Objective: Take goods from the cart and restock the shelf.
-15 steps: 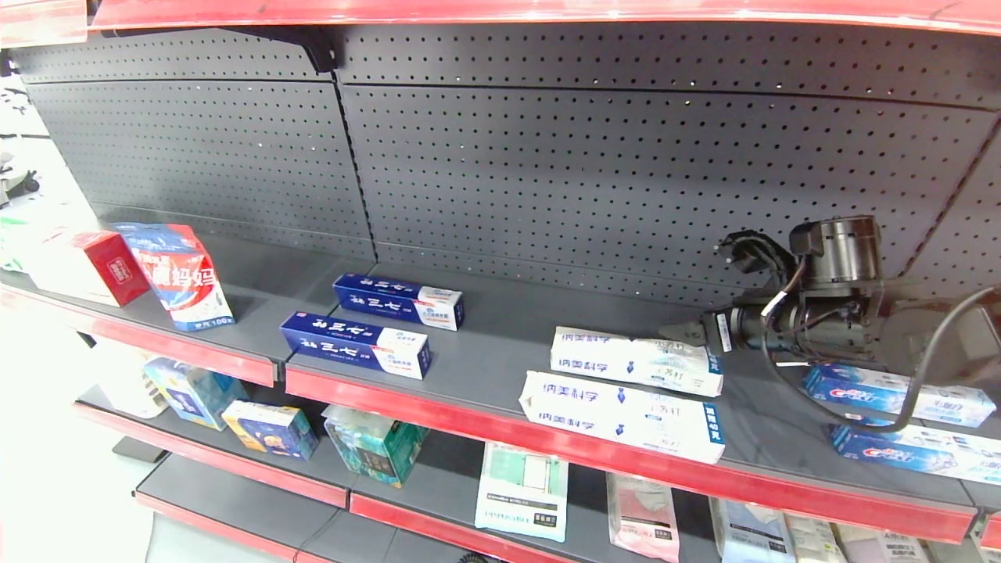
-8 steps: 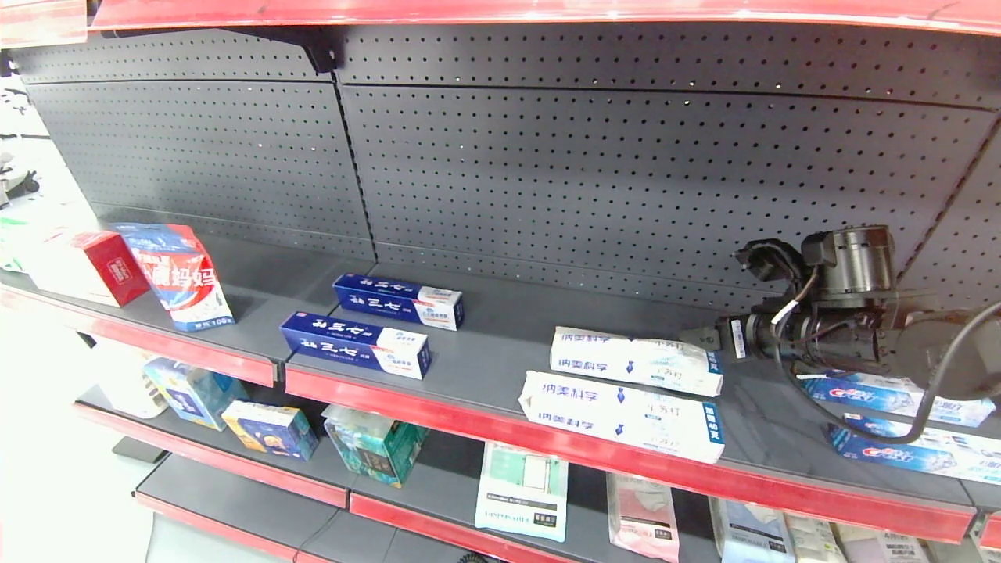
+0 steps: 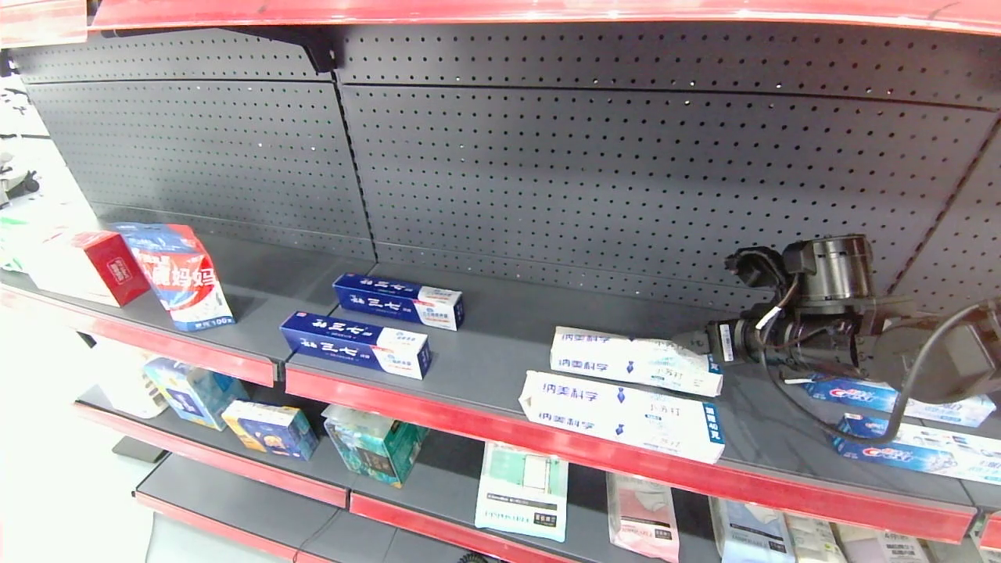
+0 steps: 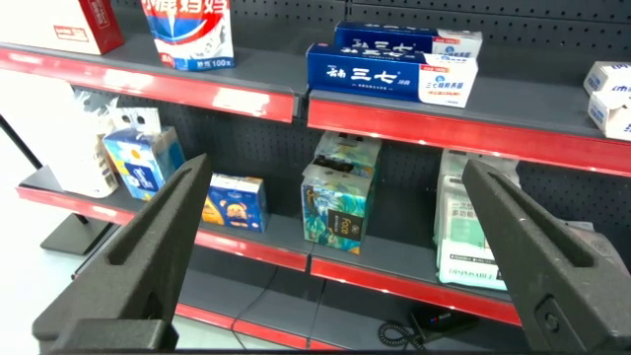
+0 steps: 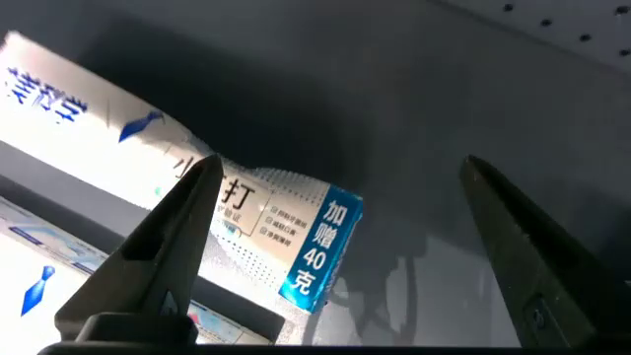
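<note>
My right gripper [image 3: 688,338] hovers low over the grey shelf [image 3: 500,320], open, at the right end of the rear white toothpaste box [image 3: 633,360]. In the right wrist view that box's crumpled end [image 5: 296,237] lies below the open gripper [image 5: 340,166], untouched. A second white toothpaste box [image 3: 622,414] lies in front of it by the red shelf lip. My left gripper [image 4: 335,163] is open and holds nothing, facing the lower shelves from a distance.
Two dark blue toothpaste boxes [image 3: 356,344] lie mid-shelf, with a red box [image 3: 109,266] and a blue-red pouch [image 3: 184,277] far left. Light blue toothpaste boxes [image 3: 891,399] sit under my right arm. The pegboard back wall [image 3: 594,180] stands close behind. Lower shelves hold assorted packages [image 4: 340,202].
My right arm drew back to the right, then came back left and slightly lower toward the rear white box's end. Nothing on the shelf moved.
</note>
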